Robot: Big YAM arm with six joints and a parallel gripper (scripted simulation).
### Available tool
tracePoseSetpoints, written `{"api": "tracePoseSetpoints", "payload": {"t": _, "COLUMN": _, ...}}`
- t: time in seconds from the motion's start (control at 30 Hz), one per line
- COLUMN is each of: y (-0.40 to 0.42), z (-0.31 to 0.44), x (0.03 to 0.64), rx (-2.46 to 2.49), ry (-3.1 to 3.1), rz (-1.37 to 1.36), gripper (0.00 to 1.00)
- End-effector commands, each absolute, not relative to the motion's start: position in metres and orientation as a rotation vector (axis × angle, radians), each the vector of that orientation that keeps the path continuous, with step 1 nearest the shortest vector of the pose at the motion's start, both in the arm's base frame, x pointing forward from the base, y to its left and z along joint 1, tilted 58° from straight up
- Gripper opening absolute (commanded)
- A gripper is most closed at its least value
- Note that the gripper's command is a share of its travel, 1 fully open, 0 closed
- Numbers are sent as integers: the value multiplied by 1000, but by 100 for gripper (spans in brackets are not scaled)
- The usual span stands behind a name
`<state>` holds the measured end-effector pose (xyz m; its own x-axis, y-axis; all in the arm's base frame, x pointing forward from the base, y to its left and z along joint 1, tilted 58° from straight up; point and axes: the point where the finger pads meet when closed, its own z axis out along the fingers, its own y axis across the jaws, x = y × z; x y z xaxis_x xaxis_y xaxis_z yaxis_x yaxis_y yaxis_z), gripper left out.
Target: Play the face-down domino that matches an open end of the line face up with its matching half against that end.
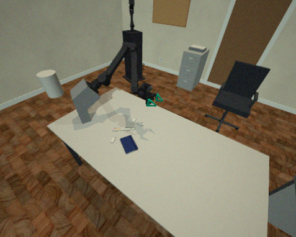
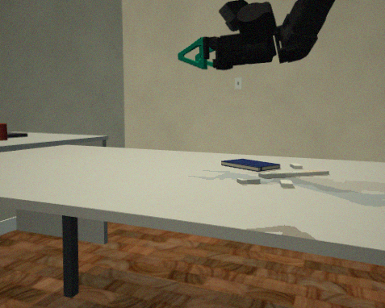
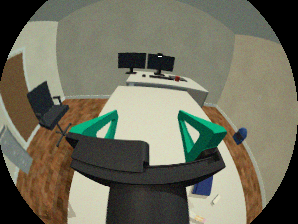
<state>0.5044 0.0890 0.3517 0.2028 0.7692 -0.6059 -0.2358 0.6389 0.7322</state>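
Note:
A thin straight line of face-up dominoes (image 1: pixel 128 128) (image 2: pixel 294 174) (image 3: pixel 198 218) lies flat on the white table; its pips are too small to read. Three loose pale dominoes lie flat around it. One loose domino (image 1: pixel 113 140) (image 2: pixel 296 165) (image 3: pixel 216 199) is on the blue book's side of the line. A second domino (image 1: pixel 134 120) (image 2: pixel 286 184) and a third domino (image 1: pixel 141 123) (image 2: pixel 248 181) are on the opposite side, the third near the line's right end in the top view. My gripper (image 1: pixel 159 103) (image 2: pixel 187 56) (image 3: pixel 147 113) is open and empty, high above the table, fingers roughly level.
A blue book (image 1: pixel 128 144) (image 2: pixel 250 164) (image 3: pixel 202 186) lies flat close to the line and the loose dominoes. A grey angular panel (image 1: pixel 85 102) stands at the left end of the table in the top view. The arm's shadow falls across the dominoes.

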Motion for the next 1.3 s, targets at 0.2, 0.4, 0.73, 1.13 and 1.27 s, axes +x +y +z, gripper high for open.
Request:
{"api": "tracePoseSetpoints", "payload": {"t": 0.2, "y": 79, "z": 369, "x": 508, "rx": 530, "ry": 1161, "rz": 707, "gripper": 100}}
{"api": "tracePoseSetpoints", "payload": {"t": 0.4, "y": 68, "z": 386, "x": 516, "rx": 485, "ry": 1195, "rz": 618, "gripper": 100}}
{"api": "tracePoseSetpoints", "payload": {"t": 0.73, "y": 73, "z": 380, "x": 519, "rx": 470, "ry": 1229, "rz": 606, "gripper": 100}}
{"api": "tracePoseSetpoints", "payload": {"t": 1.13, "y": 54, "z": 408, "x": 528, "rx": 400, "ry": 1274, "rz": 478, "gripper": 100}}
{"api": "tracePoseSetpoints", "payload": {"t": 1.27, "y": 54, "z": 408, "x": 528, "rx": 400, "ry": 1274, "rz": 478, "gripper": 100}}
